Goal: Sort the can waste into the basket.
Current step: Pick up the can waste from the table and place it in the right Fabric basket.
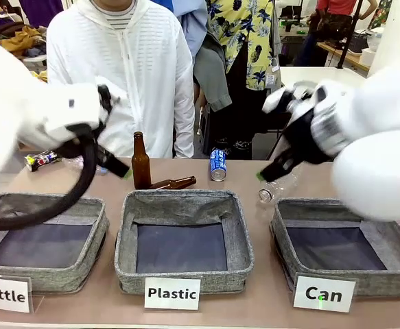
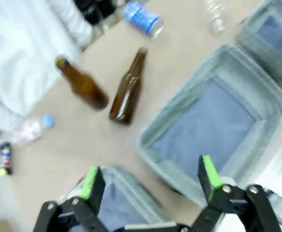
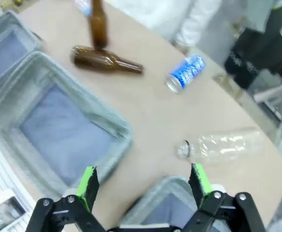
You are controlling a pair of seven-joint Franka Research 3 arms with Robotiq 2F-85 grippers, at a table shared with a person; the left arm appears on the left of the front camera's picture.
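The blue can (image 1: 217, 164) lies on its side at the far middle of the table, also seen in the left wrist view (image 2: 142, 18) and the right wrist view (image 3: 185, 73). The dark can (image 1: 42, 160) lies at the far left edge (image 2: 4, 158). The grey basket carded "Can" (image 1: 282, 233) sits at the near right (image 3: 162, 187) with nothing inside. My left gripper (image 1: 117, 166) hovers open above the left basket (image 2: 150, 176). My right gripper (image 1: 265, 175) hangs open above the Can basket's far left corner (image 3: 143, 181), holding nothing.
Baskets carded "Plastic" (image 1: 125, 236) and "Bottle" (image 1: 97, 226) stand in the middle and at the left. One brown bottle (image 1: 140, 163) is upright, another (image 1: 175, 183) lies beside it. A clear plastic bottle (image 1: 275, 188) lies behind the Can basket. A person (image 1: 127, 75) in white stands across the table.
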